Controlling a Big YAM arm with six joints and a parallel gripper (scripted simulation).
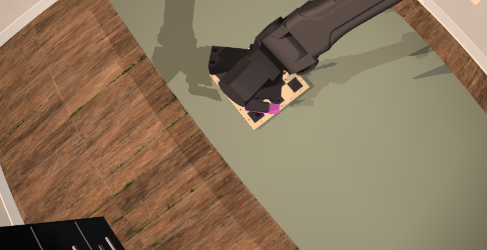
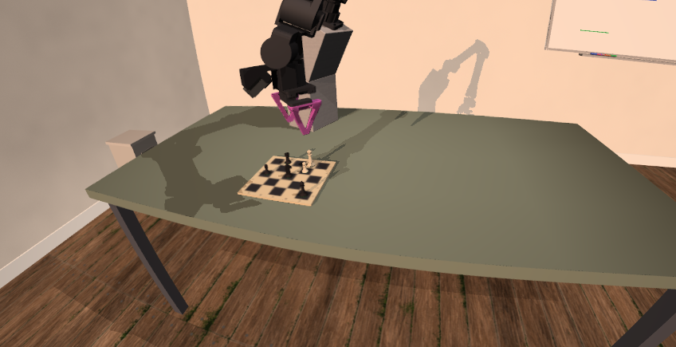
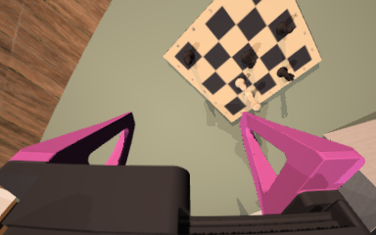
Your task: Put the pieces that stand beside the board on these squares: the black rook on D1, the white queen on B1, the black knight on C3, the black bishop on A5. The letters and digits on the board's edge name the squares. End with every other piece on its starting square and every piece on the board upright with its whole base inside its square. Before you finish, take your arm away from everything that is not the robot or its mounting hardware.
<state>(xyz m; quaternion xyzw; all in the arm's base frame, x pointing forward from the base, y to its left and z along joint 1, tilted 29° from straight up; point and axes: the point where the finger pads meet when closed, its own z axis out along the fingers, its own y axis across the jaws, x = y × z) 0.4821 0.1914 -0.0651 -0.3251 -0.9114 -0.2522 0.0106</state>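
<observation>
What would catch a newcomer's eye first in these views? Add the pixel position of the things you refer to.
Most likely the bright pink fingers (image 1: 274, 108) (image 2: 305, 123) of the dark robot arm (image 1: 341, 15) (image 2: 296, 11), jaws wide apart with nothing between them, hanging above the green table (image 1: 341, 179) (image 2: 426, 177) (image 3: 151, 88). Next would come the small chessboard (image 1: 254, 126) (image 2: 280, 197) (image 3: 171, 56) on that table, with a few black and pale pieces on it. The arm's shadow (image 2: 467, 70) on the peach wall (image 2: 402, 11) also stands out.

My arm reaches down from the far side of the scene, bent at its joints, wrist low. My tool (image 1: 262, 108) (image 2: 297, 125) (image 3: 187, 117) hangs above the surface, its two pink fingers pointing down, spread wide apart, with nothing held between them.
</observation>
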